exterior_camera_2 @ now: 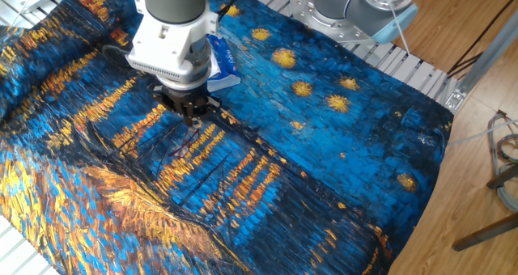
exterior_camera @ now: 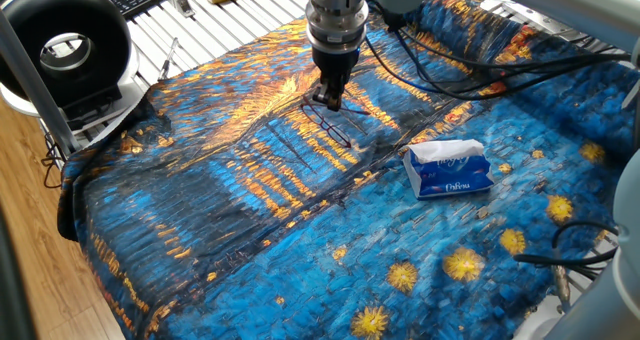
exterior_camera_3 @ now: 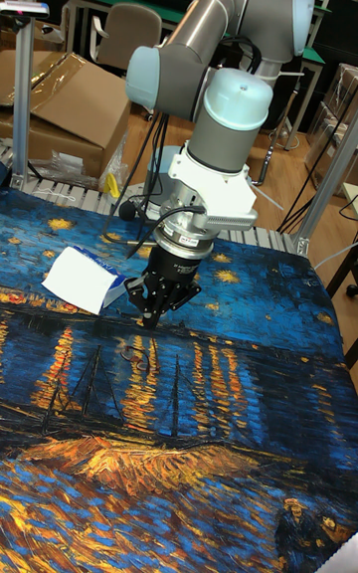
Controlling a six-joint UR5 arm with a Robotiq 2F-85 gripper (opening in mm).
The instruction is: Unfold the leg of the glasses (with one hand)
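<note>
One pair of glasses (exterior_camera: 330, 118) is seen against the painted blue-and-orange cloth (exterior_camera: 250, 230), directly beneath the single black gripper (exterior_camera: 331, 102). The fingertips are brought down to the frame; whether they are closed on it cannot be told. One blue-white tissue pack (exterior_camera: 450, 170) lies well apart on the cloth.

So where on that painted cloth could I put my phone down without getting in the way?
The near stretch of cloth, in front of the tissue pack, lies bare. It is crowded farther back, where the gripper hangs low at the glasses, and by the cables behind.
</note>
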